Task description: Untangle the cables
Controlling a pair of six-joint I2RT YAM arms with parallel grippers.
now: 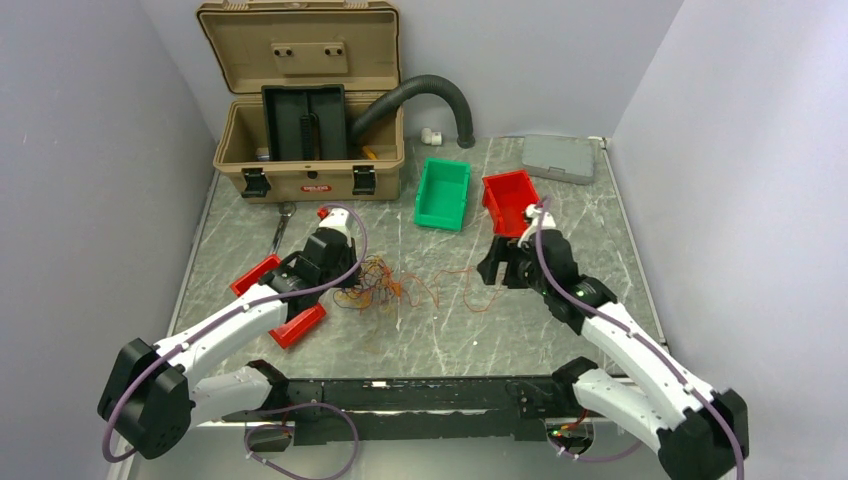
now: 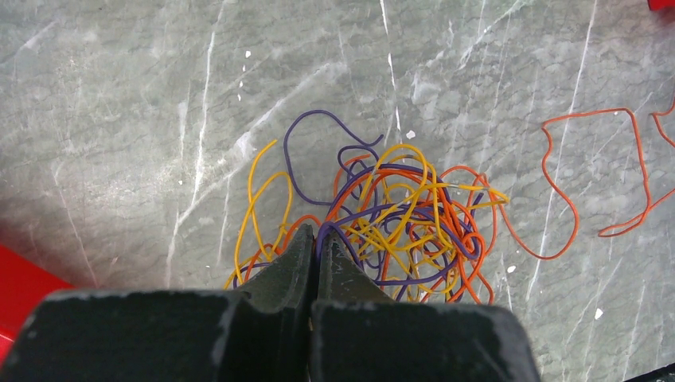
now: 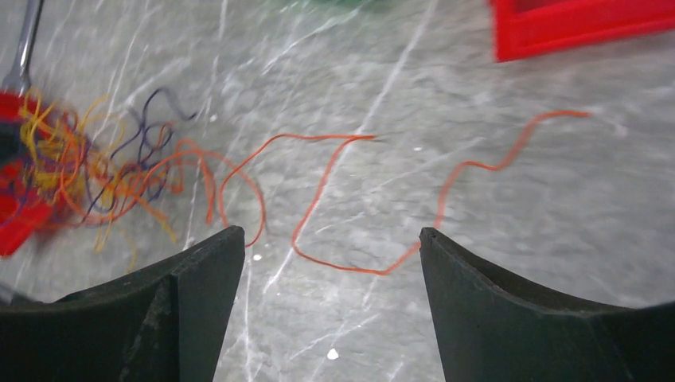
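The cables (image 1: 375,280) are a tangle of thin orange, yellow and purple wires on the marble table, left of centre. One orange wire (image 1: 460,275) trails out to the right. My left gripper (image 1: 345,275) sits at the bundle's left edge. In the left wrist view it (image 2: 318,231) is shut, with a purple strand pinched at the fingertips and the tangle (image 2: 398,215) just beyond. My right gripper (image 1: 497,268) is open and empty. In the right wrist view it (image 3: 332,232) hovers over the trailing orange wire (image 3: 350,269), with the bundle (image 3: 87,167) to the left.
An open tan toolbox (image 1: 305,110) with a black hose (image 1: 420,95) stands at the back. A green bin (image 1: 443,192), a red bin (image 1: 512,200) and a grey case (image 1: 560,158) lie behind the wires. Another red bin lies under my left arm.
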